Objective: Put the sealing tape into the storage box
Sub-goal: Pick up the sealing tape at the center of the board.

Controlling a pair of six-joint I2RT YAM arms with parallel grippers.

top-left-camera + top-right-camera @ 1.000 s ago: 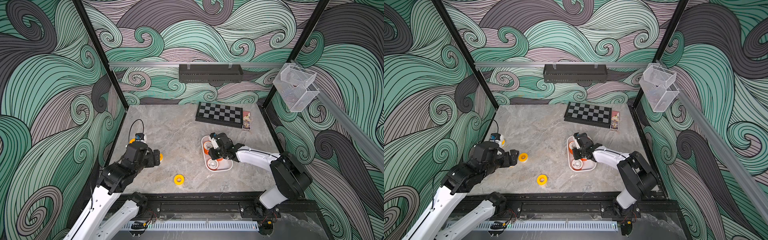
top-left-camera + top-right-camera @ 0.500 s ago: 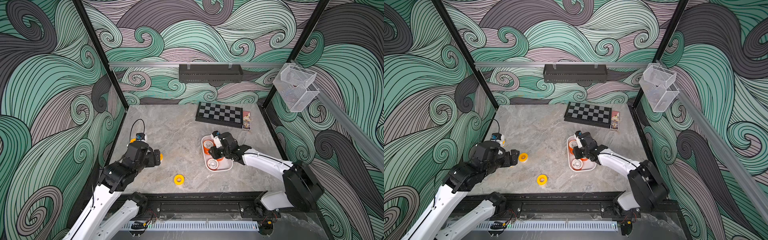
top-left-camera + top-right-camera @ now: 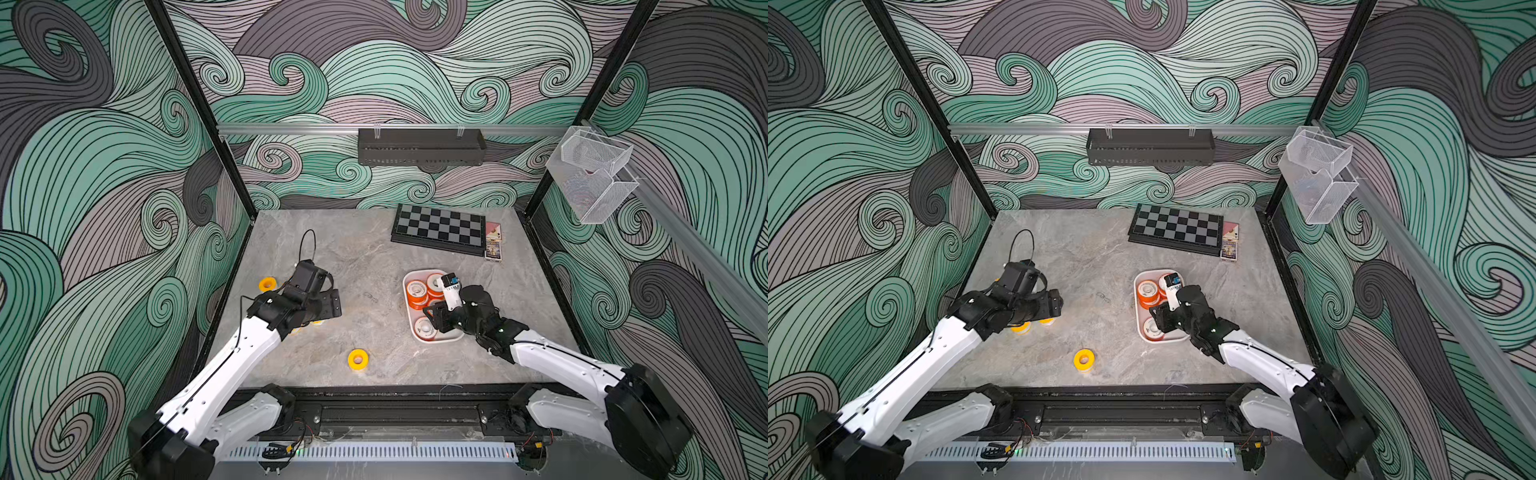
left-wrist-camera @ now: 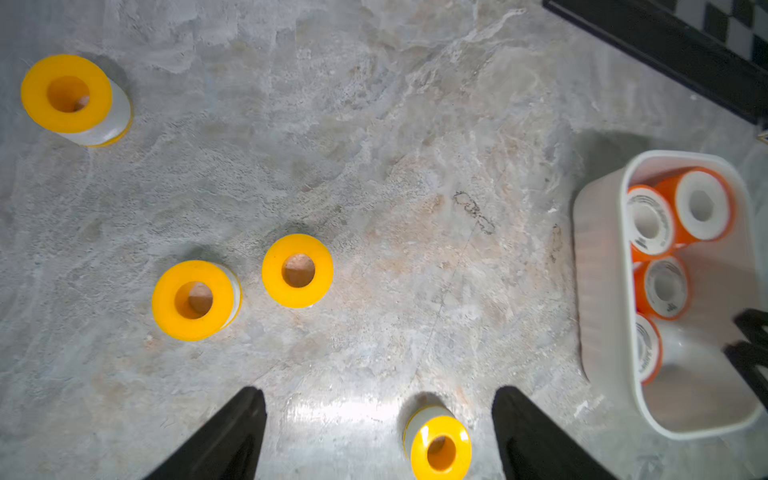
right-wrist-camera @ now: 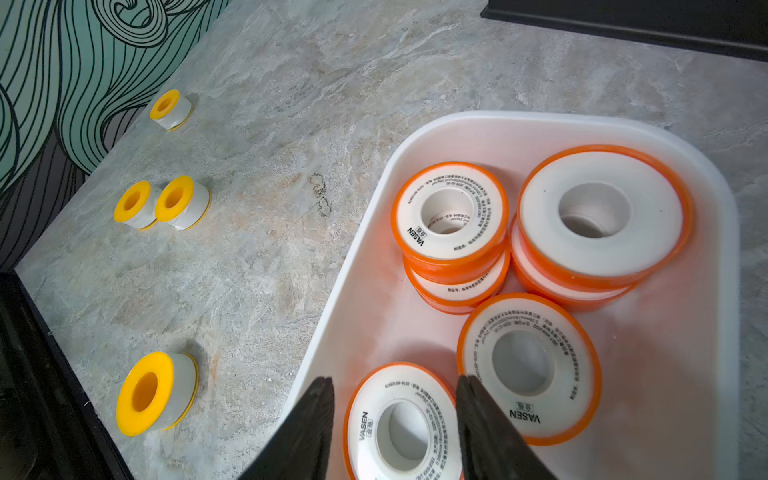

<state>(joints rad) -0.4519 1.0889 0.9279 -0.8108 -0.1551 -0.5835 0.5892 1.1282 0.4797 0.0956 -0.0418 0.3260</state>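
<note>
The white storage box [image 3: 432, 340] is shown at about 3 o'clock from the table's centre. Orange-rimmed tape spools [image 5: 451, 216] are laid inside it, some of them stacked. The right gripper [image 5: 395, 379] is held over the box, its fingers spread to either side of one flat-lying spool [image 5: 403, 428]. Four yellow spools [image 4: 297, 270] are seen on the table [image 3: 374, 257] between 6 and 9 o'clock. The left gripper [image 4: 379, 390] is held above them with its fingers wide apart and nothing pinched.
</note>
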